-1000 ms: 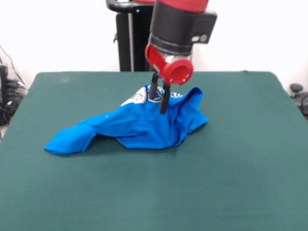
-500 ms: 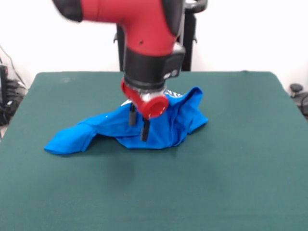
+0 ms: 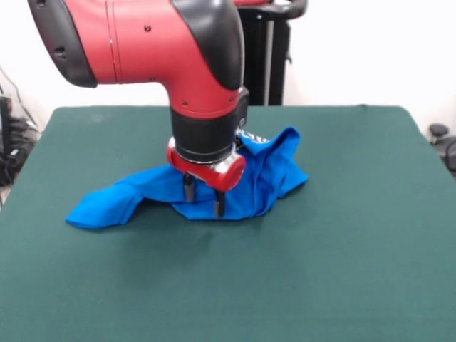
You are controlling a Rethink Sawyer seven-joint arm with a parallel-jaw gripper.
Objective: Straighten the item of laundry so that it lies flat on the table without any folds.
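Front view only; no overhead frame for this moment. Arm (image 3: 178, 64) filled the upper left and was cut off at the top edge, so its upper links weren't visible. It blocked the back middle of the shirt (image 3: 263, 182), including most of the print; just a sliver of white-grey showed beside the wrist at the shirt's far edge. Lettering could not be made out.

Gripper (image 3: 204, 201) pointed down over the shirt's near edge, about mid-length. Two dark fingers (image 3: 189, 191) showed with a clear gap between them, apart and holding nothing that I could see. Tips sat at or just above the cloth; contact could not be confirmed from this angle.

Shirt lay crumpled near the middle of the table (image 3: 342, 271), slightly toward the far side. One long flattened part stretched out to the picture's left, ending in a rounded fold. The picture's right part was bunched and raised, with a peak at the far right and deep creases running down. Not flat.

Table was dark green felt-like cloth, filling most of the frame, with near corners cut off by the bottom edge. White wall (image 3: 370, 50) behind. Black pedestal (image 3: 267, 53) stood partly hidden behind the arm. Cables and dark gear at the left edge (image 3: 11, 142), and a dark object at the right edge (image 3: 443, 139), too cropped to identify.
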